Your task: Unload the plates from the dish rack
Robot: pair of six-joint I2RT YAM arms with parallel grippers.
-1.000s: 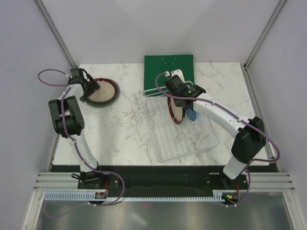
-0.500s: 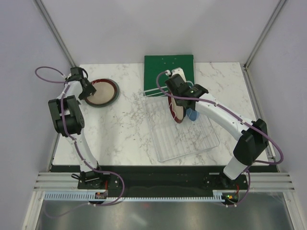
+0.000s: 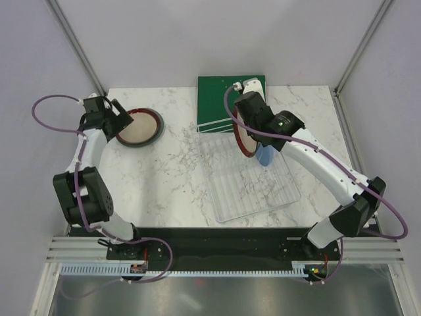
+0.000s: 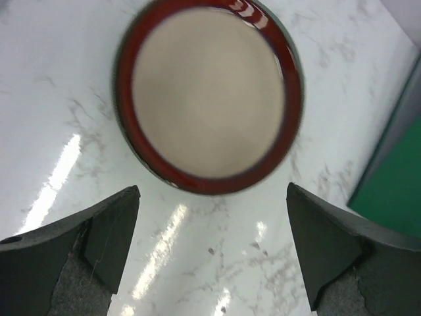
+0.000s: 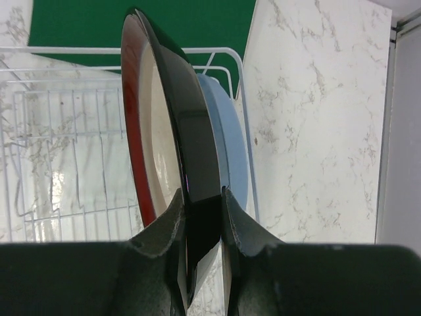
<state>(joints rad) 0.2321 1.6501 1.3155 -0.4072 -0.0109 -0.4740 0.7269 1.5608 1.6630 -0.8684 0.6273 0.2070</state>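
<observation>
My right jaws clench the red-rimmed plate [image 5: 154,131] by its edge, upright to clear the rack [image 5: 72,50] beside the blue plate [image 5: 227,145]; left jaws gape above the unloaded plate [image 4: 207,92] on the bench [image 4: 52,118].

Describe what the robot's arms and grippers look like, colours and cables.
The left arm and right arm have white links and black joints, each trailed by a purple cable. The right arm carries a small green light. The left gripper and right gripper have dark grey wedge-shaped fingers.

red-rimmed plate [image 3: 244,139] raised — rearward, left arm [image 3: 84,155] retracted
</observation>
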